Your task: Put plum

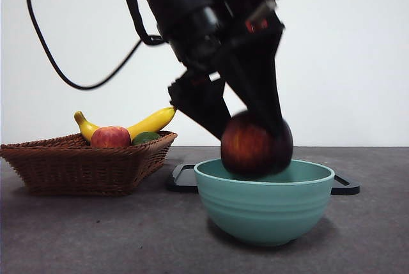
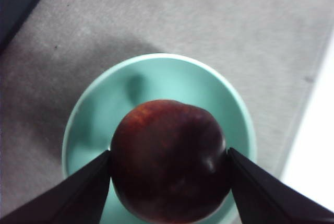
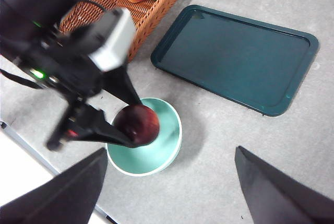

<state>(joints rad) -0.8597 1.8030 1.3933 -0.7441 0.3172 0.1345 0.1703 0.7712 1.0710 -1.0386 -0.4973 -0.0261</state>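
Observation:
The dark maroon plum hangs just above the inside of a teal bowl, its underside level with the rim. My left gripper is shut on the plum, a black jaw on each side of it. In the left wrist view the plum fills the gap between the jaws, with the bowl right beneath it. The right wrist view shows the plum over the bowl from high up. My right gripper stands open, well above the table and apart from the bowl.
A wicker basket at the left holds a banana, a red-and-yellow apple and a green fruit. A dark green tray lies flat behind the bowl. The table's edge runs close to the bowl.

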